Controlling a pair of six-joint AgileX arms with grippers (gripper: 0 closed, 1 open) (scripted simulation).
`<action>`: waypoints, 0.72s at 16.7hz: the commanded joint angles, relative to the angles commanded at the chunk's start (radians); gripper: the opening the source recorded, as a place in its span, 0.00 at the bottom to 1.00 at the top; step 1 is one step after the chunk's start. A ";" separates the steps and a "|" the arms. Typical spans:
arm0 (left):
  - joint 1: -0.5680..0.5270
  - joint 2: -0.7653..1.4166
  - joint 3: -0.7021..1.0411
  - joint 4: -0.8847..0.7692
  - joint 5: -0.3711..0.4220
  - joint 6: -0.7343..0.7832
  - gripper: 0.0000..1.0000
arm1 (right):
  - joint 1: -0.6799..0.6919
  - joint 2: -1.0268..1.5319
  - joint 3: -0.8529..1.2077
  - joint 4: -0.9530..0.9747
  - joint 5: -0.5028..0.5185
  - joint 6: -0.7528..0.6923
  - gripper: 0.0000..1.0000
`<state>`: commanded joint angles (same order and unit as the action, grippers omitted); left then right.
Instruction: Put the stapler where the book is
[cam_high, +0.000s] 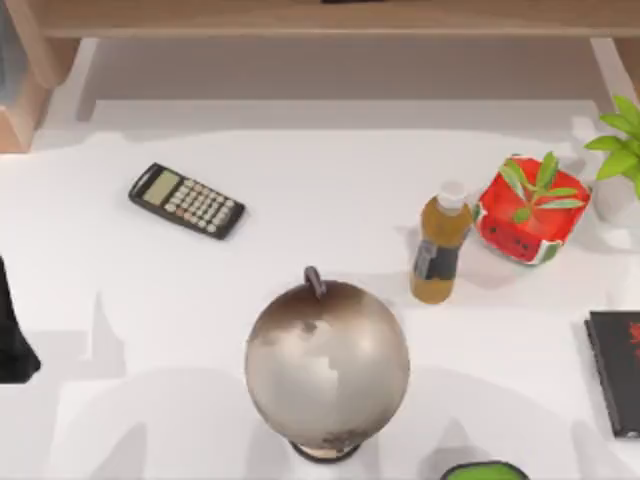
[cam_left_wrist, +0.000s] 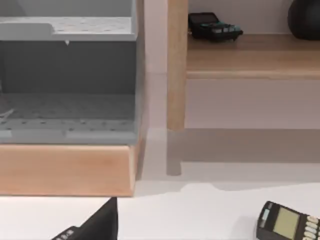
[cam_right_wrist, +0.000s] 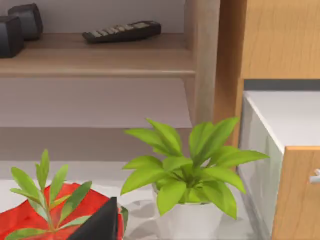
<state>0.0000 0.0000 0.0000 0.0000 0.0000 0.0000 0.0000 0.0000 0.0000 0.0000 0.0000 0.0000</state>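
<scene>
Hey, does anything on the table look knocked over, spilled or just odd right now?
Nothing looks tipped or spilled. The amber bottle with a white cap and grey-brown globe stand upright; the black calculator with pale keys lies flat, slightly askew.

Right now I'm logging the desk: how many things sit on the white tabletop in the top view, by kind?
Calculator: 1
Globe: 1
Bottle: 1
Potted plants: 2
Book: 1
Green object at the near edge: 1
Total: 7
</scene>
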 joint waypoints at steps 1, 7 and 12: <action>0.000 0.000 0.000 0.000 0.000 0.000 1.00 | 0.000 0.000 0.000 0.000 0.000 0.000 1.00; 0.000 0.000 0.000 0.000 0.000 0.000 1.00 | -0.036 0.148 0.149 -0.127 -0.001 -0.004 1.00; 0.000 0.000 0.000 0.000 0.000 0.000 1.00 | -0.093 0.556 0.555 -0.372 -0.001 -0.012 1.00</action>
<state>0.0000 0.0000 0.0000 0.0000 0.0000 0.0000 -0.0929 0.5556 0.5548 -0.3721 -0.0013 -0.0120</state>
